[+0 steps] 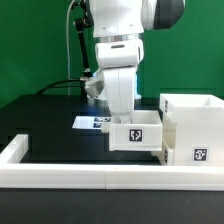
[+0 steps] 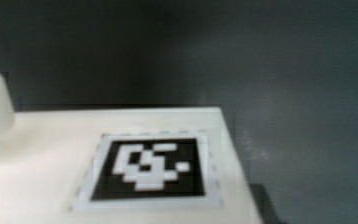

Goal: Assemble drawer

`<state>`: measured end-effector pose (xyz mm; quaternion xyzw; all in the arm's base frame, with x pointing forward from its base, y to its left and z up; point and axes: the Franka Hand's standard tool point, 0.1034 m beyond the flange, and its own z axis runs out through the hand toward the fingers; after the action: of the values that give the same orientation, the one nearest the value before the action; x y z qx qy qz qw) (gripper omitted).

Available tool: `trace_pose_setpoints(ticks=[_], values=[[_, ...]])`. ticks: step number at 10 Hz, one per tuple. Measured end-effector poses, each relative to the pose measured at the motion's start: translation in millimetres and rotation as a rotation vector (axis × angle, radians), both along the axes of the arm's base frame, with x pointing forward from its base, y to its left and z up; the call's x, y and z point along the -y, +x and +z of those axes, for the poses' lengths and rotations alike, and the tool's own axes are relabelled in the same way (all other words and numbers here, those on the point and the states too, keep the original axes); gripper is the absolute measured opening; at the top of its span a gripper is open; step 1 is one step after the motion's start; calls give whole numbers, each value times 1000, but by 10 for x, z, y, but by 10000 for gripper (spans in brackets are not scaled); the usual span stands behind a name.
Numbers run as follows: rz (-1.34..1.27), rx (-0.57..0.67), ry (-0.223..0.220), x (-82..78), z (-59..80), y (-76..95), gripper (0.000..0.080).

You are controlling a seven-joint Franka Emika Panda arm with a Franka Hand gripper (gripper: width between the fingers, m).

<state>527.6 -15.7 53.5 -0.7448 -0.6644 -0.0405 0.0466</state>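
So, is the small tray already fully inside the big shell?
No, in the exterior view the small tray sits mostly outside the big shell, under the arm.

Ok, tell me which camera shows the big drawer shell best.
The exterior view. It shows most of the shell: open top, white walls and a tag low on its front, with a small tray beside it under the gripper. The wrist view shows only a white surface with a blurred tag, seemingly the tray, no shell.
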Motion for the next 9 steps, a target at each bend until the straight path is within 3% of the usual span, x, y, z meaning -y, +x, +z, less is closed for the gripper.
trace_pose_setpoints(ticks=[4, 9], values=[[162, 12, -47, -27, -17, -4, 44], [155, 11, -49, -10, 2, -2, 44]])
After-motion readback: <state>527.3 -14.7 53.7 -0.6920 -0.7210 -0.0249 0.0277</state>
